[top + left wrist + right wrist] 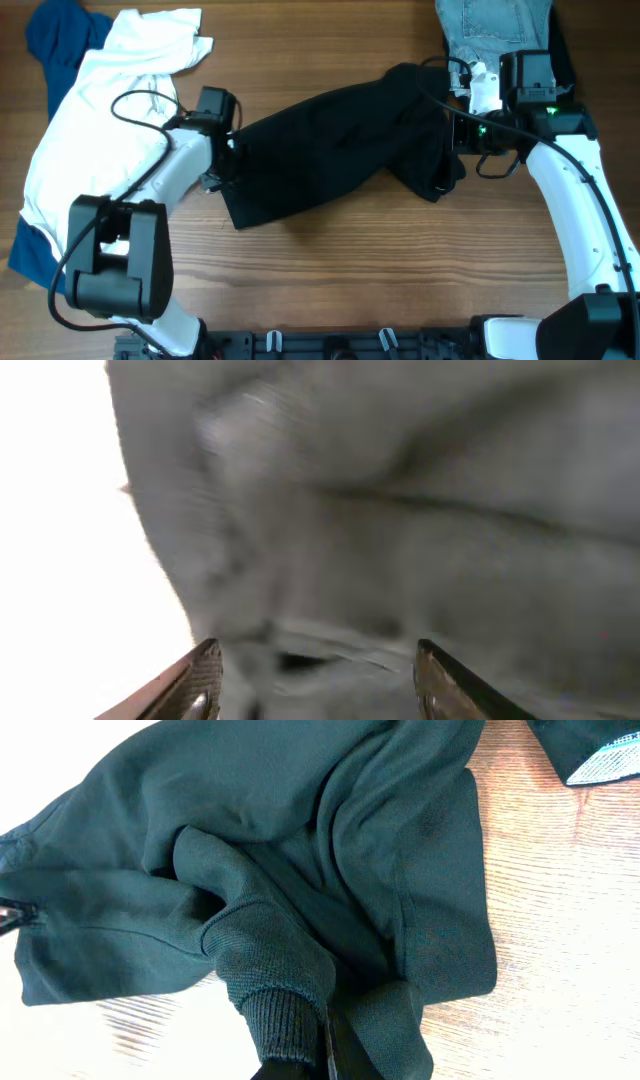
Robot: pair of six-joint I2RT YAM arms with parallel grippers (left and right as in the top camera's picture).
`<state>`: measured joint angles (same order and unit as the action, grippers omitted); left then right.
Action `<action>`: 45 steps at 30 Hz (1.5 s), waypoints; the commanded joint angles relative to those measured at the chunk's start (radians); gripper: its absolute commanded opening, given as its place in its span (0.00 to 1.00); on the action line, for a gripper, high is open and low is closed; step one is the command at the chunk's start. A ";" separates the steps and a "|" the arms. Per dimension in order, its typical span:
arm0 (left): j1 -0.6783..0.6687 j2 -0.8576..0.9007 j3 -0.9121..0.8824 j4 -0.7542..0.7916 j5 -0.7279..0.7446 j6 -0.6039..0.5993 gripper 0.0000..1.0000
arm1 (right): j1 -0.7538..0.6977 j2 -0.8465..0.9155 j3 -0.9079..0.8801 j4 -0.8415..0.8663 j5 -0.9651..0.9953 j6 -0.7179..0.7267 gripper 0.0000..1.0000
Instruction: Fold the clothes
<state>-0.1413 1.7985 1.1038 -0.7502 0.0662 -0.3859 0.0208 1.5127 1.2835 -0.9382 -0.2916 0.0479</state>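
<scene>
A black sweatshirt lies spread across the middle of the wooden table. My left gripper is at its left edge. In the left wrist view its fingers stand wide open, with blurred dark cloth close in front of them. My right gripper is at the garment's right end. In the right wrist view the sweatshirt bunches at the jaws, which are shut on the fabric beside a ribbed cuff. The fingertips are hidden by cloth.
A white garment lies in a heap at the left, over a blue garment that shows at the far left top and bottom. Folded light denim sits at the back right, behind my right arm.
</scene>
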 commanded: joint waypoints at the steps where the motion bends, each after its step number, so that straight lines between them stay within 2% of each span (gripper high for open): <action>1: 0.050 -0.001 -0.009 0.003 0.030 0.082 0.60 | 0.001 0.002 -0.003 0.006 -0.008 -0.007 0.04; 4: 0.046 0.032 -0.009 0.004 0.064 0.095 0.56 | 0.001 0.002 -0.003 0.007 -0.001 -0.007 0.04; 7: 0.030 0.042 -0.009 0.010 0.101 0.095 0.39 | 0.001 0.002 -0.003 0.008 0.006 -0.006 0.04; 16: -0.020 0.044 -0.013 -0.016 0.116 0.090 0.36 | 0.001 0.002 -0.003 0.006 0.006 -0.007 0.04; 20: -0.019 0.044 -0.013 -0.063 0.118 0.091 0.42 | 0.001 0.002 -0.003 0.007 0.006 -0.007 0.04; 23: -0.019 0.043 -0.013 -0.134 0.159 0.095 0.61 | 0.001 0.002 -0.003 0.008 0.006 -0.007 0.04; 25: -0.019 0.043 -0.013 -0.140 0.161 0.095 0.61 | 0.001 0.002 -0.003 0.008 0.006 -0.007 0.04; 27: -0.019 0.044 -0.013 -0.108 0.161 0.095 0.54 | 0.001 0.002 -0.003 0.008 0.006 -0.007 0.04; 28: -0.019 0.044 -0.013 -0.082 0.161 0.095 0.45 | 0.001 0.002 -0.003 0.007 0.006 -0.007 0.04; 32: -0.019 0.044 -0.013 -0.025 0.161 0.095 0.24 | 0.001 0.002 -0.003 0.007 0.006 -0.007 0.04; 36: -0.019 0.043 -0.010 -0.016 0.161 0.094 0.13 | 0.001 0.002 -0.003 0.007 0.006 -0.007 0.04; 37: -0.018 0.043 -0.005 -0.017 0.161 0.094 0.04 | 0.001 0.002 -0.003 0.007 0.006 -0.007 0.04; 38: -0.014 0.040 0.011 -0.031 0.161 0.095 0.04 | 0.001 0.002 -0.003 0.011 0.006 -0.007 0.04; 40: 0.019 -0.006 0.128 -0.135 0.132 0.095 0.04 | 0.001 0.001 0.019 0.032 0.006 -0.007 0.04; 42: 0.064 -0.078 0.334 -0.289 0.092 0.142 0.04 | 0.001 -0.007 0.111 0.026 0.006 -0.008 0.04; 45: 0.135 -0.181 0.725 -0.480 0.002 0.148 0.04 | 0.001 -0.016 0.368 -0.049 0.074 -0.023 0.04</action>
<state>-0.0643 1.7672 1.5391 -1.1473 0.1604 -0.2687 0.0212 1.5185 1.4498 -0.9470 -0.2832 0.0471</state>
